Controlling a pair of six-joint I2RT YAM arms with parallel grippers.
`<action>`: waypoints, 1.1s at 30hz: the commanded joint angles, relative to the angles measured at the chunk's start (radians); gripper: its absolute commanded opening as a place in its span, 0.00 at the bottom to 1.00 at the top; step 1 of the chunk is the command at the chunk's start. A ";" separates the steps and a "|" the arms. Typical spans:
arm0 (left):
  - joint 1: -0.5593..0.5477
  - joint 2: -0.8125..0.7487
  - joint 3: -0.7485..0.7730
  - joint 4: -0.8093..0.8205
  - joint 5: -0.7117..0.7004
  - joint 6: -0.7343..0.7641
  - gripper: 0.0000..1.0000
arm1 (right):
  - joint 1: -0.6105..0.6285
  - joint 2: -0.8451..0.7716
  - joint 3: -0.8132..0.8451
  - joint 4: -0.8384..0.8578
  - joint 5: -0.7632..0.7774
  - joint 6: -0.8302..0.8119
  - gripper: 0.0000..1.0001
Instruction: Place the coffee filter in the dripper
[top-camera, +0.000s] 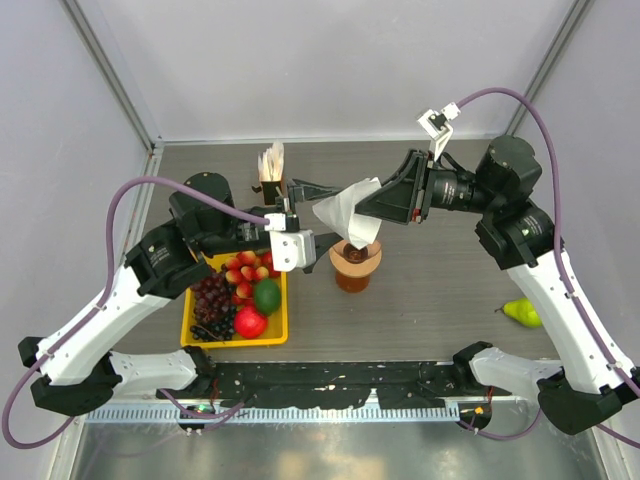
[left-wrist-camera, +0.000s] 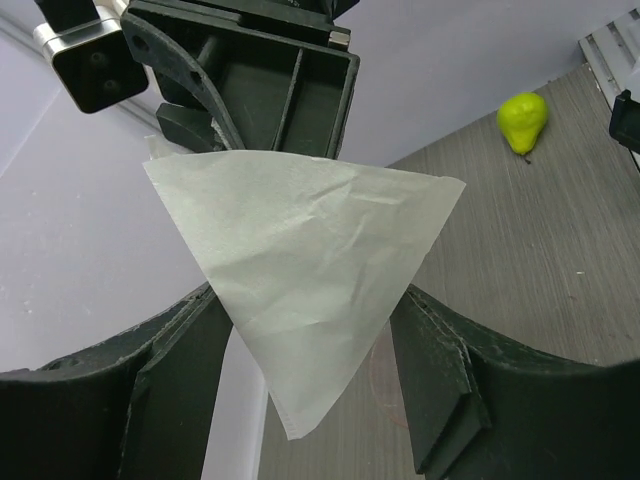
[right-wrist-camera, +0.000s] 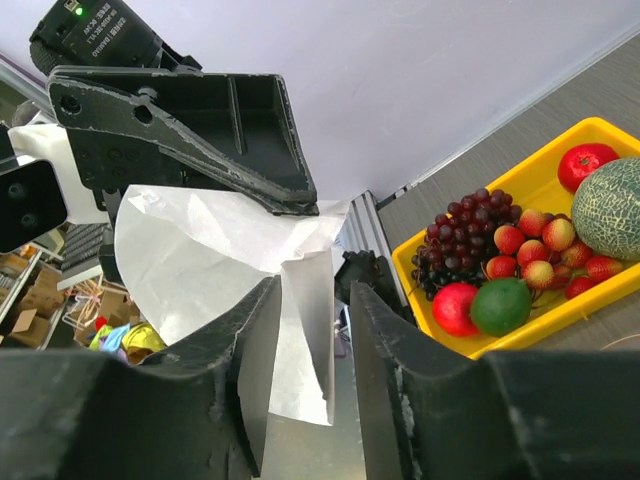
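From my station I see a grey wood-grain bench (top-camera: 430, 310), boxed in by pale walls (top-camera: 330, 60) with metal frame posts (top-camera: 115, 70).

At the left sits one yellow tray (top-camera: 230, 343). It holds one bunch of dark grapes (top-camera: 210, 300), one lime (top-camera: 267, 296), a red apple (top-camera: 250, 322) and a cluster of small red fruits (top-camera: 245, 268). The right wrist view adds one netted melon (right-wrist-camera: 610, 205) and a second red fruit (right-wrist-camera: 585, 165).

Behind the tray stands one upright bundle of cream papers (top-camera: 272, 163) in a small dark box (top-camera: 270, 186).

My left end effector (left-wrist-camera: 310, 310) has its fingers wide apart. The one coffee filter (top-camera: 345, 207) hangs point down between them.

The filter hangs in the air between both end effectors, its tip over the rim of the one dripper (top-camera: 357, 256). The dripper sits on a jug of amber liquid (top-camera: 352, 280).

My right end effector (right-wrist-camera: 315, 300) shows a narrow gap, with a flap of the filter hanging in it. I cannot tell which one carries the paper.

One green pear (top-camera: 522, 312) lies far right.
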 joint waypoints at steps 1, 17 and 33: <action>-0.005 0.000 0.010 0.060 0.006 -0.020 0.69 | -0.001 -0.010 0.001 0.060 -0.020 0.011 0.43; -0.005 -0.026 -0.016 0.047 0.032 -0.053 0.55 | -0.009 -0.006 0.015 0.092 -0.091 -0.053 0.78; -0.003 -0.072 -0.062 0.086 0.067 -0.210 0.21 | -0.123 0.006 0.202 -0.110 -0.166 -0.410 0.86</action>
